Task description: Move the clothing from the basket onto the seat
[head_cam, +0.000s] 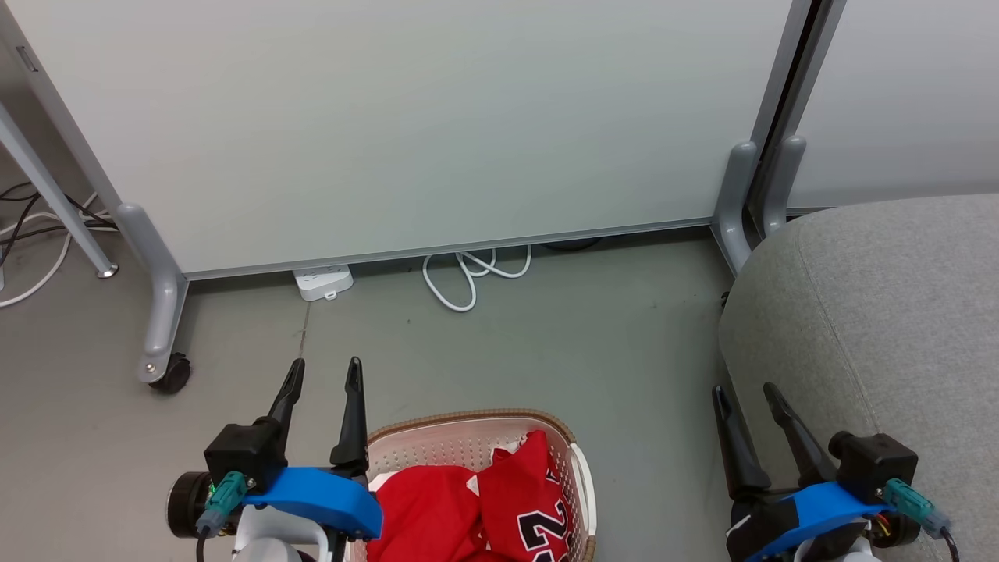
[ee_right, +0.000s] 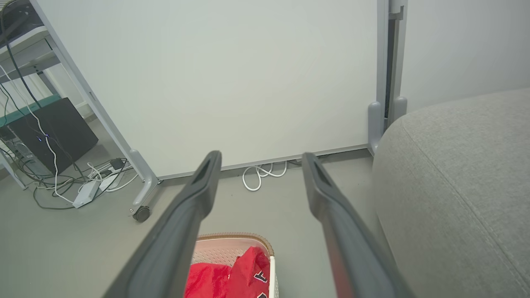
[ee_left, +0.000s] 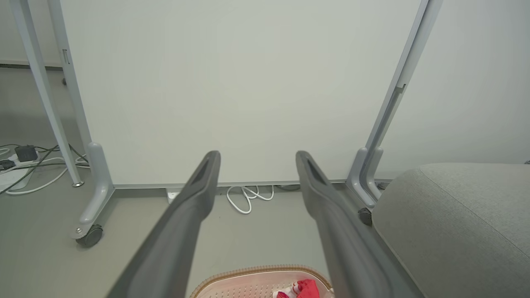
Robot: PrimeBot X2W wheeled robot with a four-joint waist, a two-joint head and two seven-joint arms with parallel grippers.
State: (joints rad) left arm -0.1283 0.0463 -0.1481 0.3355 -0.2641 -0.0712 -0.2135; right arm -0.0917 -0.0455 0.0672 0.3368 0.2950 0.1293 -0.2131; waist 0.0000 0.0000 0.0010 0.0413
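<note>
Head view shows the red clothing (head_cam: 437, 511) crumpled inside the basket (head_cam: 468, 417), a black white-edged numeral 2 readable, left of the seat (head_cam: 882, 312). Both the left gripper (head_cam: 326, 373) and right gripper (head_cam: 743, 392) hang spread, empty.

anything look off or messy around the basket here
Nothing damaged or spilled. The clothing lies crumpled in the basket, one fold sticking up, and a white cable lies loosely coiled on the floor under the partition.

**Both grippers spread, holding nothing**

The left gripper (head_cam: 327, 363) is hovering at lower left, its dark fingers (head_cam: 351, 414) parted and pointing forward; the right gripper (head_cam: 743, 388) is hanging at lower right, fingers likewise apart, leaning slightly leftward.
</note>
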